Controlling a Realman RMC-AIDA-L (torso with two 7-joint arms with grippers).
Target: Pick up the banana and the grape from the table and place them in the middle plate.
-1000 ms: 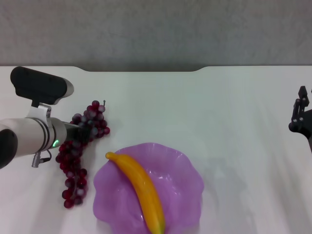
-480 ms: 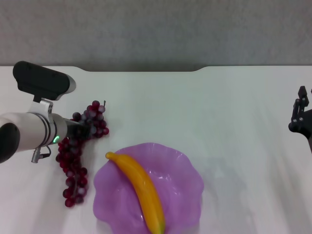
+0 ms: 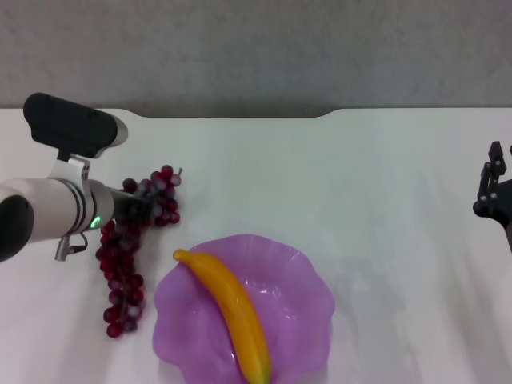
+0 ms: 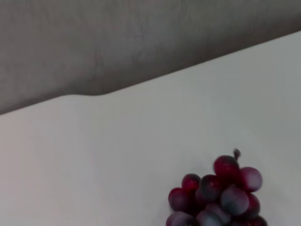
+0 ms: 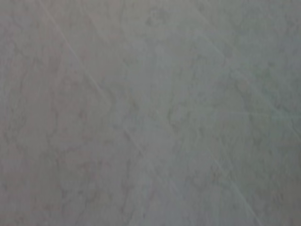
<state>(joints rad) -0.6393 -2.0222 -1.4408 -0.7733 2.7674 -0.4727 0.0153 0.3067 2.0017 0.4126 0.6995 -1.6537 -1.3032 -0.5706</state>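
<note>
We log the table [image 3: 376,184] first: a broad white top with a notched far edge, and wide bare room across its far half and whole right side. The near centre is taken by the middle plate [image 3: 300,300], purple and scallop-rimmed, its near rim cut off by the frame. The banana [image 3: 232,312] lies inside it on a diagonal, one tip resting at the far-left rim, the other end toward the near edge.

Left of the plate, the grape [image 3: 128,240] runs as a long bunch from a far clump near the stem down to loose berries at the near left. It sits on the table, outside the plate, just beside its left rim.

The left arm reaches in level from the left edge, forearm white, a black camera block above the wrist. We place the left gripper [image 3: 138,210] at the far clump of the bunch; berries crowd around its dark tip, and we cannot tell whether its jaws are apart or clamped.

The right gripper [image 3: 492,192] is parked at the far right edge, well apart from everything; its jaws stand part open.

The left wrist view adds the stem end of the grape [image 4: 221,193] close up, with bare table and the notched edge beyond. The right wrist view gives only a mottled grey surface.
</note>
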